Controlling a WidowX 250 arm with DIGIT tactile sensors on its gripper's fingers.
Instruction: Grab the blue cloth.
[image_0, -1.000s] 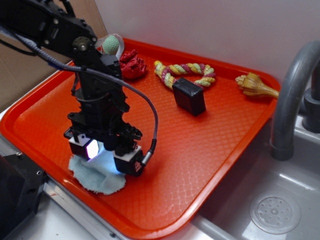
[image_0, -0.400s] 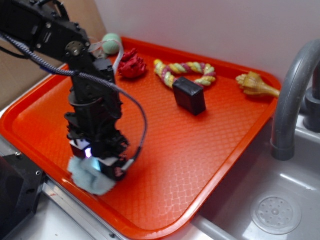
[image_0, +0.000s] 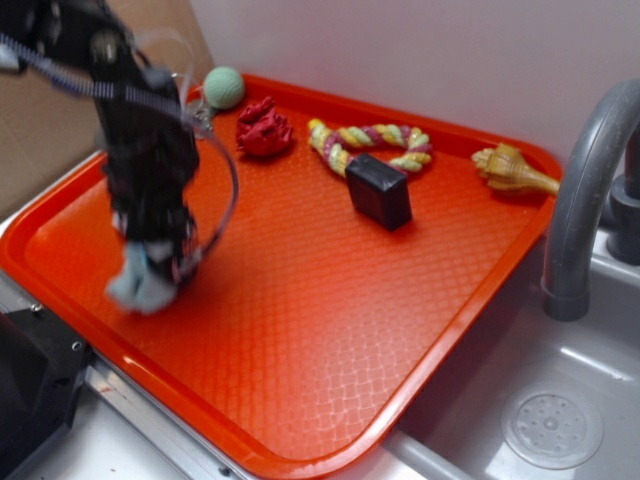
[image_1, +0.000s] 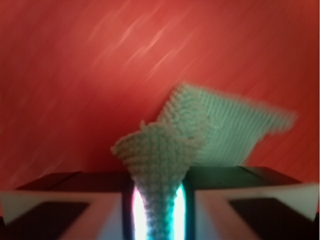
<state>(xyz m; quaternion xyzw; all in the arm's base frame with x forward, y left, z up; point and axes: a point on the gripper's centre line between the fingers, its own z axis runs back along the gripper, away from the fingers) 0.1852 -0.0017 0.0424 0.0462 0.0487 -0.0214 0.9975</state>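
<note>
Pinched between the clenched jaws of the gripper (image_1: 159, 210): the blue cloth (image_1: 200, 135), bunched, dangling straight below over the near-left of the orange tray (image_0: 330, 330), seemingly lifted clear.

An orange-red tray (image_0: 330, 330) with a waffle-textured floor fills most of the exterior view. At its 11 o'clock corner sits a pale green ball (image_0: 224, 87), touching the rim. Just beside it, toward 12 o'clock, lies a crumpled red fabric wad (image_0: 263, 127). Near 1 o'clock a rope ring (image_0: 372, 146) of yellow, pink and green strands lies flat, and a black box (image_0: 379, 190) rests tilted against its lower edge. A tan seashell (image_0: 512, 170) lies at 2 o'clock, close to the rim. Off the tray at 3 o'clock stands a grey faucet (image_0: 580, 200) over a steel sink (image_0: 520, 410), with 1 round drain (image_0: 551, 428) at 4 o'clock.
</note>
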